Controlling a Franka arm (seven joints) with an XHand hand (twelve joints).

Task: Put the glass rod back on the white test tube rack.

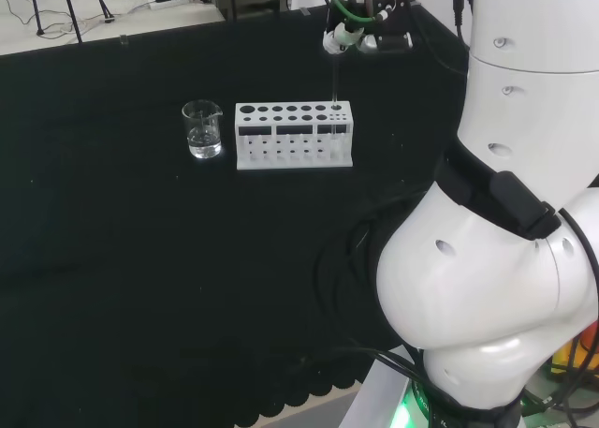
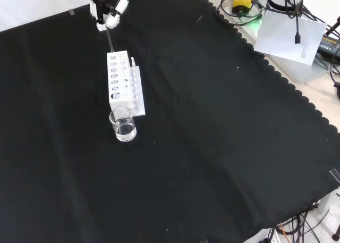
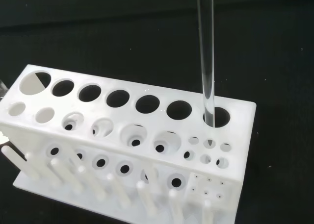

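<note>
The robot hand [image 2: 108, 6] is cut off by the front view's top edge — its fingers are still in view. In the wrist view the glass rod [image 3: 206, 57] runs out of frame, and the test tube rack [image 3: 132, 150] loses its base edge.

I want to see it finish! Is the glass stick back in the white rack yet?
Nearly. The robot hand already has the glass rod upright above the white rack. Its lower tip is at the big hole at the rack's end, as the wrist view shows. Whether it has gone in yet is hard to tell. It has yet to lower the rod fully and let go.
</note>
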